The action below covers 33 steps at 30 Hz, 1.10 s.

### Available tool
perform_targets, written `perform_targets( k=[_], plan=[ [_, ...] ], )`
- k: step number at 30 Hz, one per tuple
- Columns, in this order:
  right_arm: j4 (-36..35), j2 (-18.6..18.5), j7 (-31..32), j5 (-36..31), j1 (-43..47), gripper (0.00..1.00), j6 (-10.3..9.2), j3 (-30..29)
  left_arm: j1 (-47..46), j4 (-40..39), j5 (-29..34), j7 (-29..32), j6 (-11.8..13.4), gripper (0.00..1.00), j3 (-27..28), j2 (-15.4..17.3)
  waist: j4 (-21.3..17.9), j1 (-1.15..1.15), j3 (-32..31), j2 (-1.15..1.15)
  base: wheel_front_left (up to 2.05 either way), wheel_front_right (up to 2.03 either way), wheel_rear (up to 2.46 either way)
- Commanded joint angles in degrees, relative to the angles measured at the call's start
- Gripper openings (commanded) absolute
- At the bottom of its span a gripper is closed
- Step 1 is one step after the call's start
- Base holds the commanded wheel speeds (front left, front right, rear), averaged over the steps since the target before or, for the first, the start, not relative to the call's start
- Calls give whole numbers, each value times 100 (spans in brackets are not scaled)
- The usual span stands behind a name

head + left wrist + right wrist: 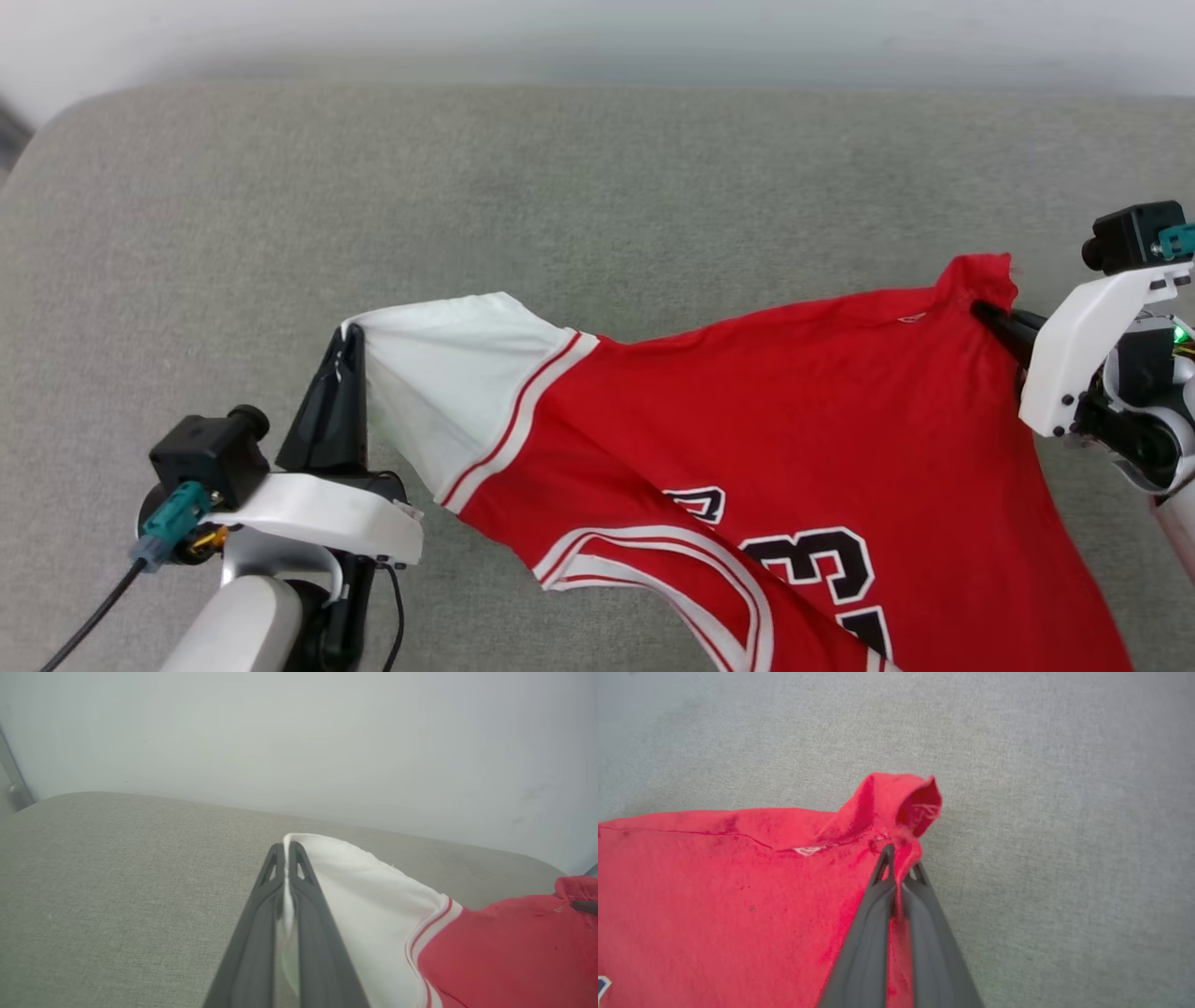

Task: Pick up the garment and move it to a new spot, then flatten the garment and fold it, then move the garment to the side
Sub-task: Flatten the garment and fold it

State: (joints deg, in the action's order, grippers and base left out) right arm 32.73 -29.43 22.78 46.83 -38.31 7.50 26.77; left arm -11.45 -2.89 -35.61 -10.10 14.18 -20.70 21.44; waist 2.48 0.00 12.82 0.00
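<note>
"Red knit is where it could go wrong. The garment (794, 420) hangs stretched between the two arms over the grey cushion (560, 187), and the right gripper (982, 313) has its fingers closed on only a small bunched tuft at the red edge. If the span is pulled any tauter, that tuft may slide out."

"And the left gripper (347, 338)?"

"It is pinched tight on the very hem of the white sleeve (448, 373), fingers pressed together with a sliver of cloth between them. That is a thin hold too. A jerk could free it, and one side would drop in a heap."

"How does the shirt hang otherwise?"

"Crooked. The top edge runs from sleeve to tuft, not shoulder to shoulder, so laid down like this it would likely land skewed and creased. Red-and-white striped trim (518, 411) borders the sleeve. Part of a black, white-outlined number (822, 560) shows low down, running out of the head view. Whether the lower part touches the cushion cannot be told."
</note>
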Motion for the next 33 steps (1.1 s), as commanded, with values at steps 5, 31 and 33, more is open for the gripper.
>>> perform_targets(
  k=[5,31,33],
  plan=[
    [-619,34,-751,-210,483,0,-3,-420,-200,-146,24,3,36,0,146,158,-285,0,-373,0,0,0,0],
    [-2244,1199,-947,-1485,-2197,0,-2,-2786,-5262,790,402,59,-523,0,589,292,-471,0,1085,0,0,0,0],
    [-2196,1191,-951,-1475,-2678,0,-2,-2799,-5801,935,462,73,-564,0,615,317,-482,0,1317,0,0,0,0]
  ],
)
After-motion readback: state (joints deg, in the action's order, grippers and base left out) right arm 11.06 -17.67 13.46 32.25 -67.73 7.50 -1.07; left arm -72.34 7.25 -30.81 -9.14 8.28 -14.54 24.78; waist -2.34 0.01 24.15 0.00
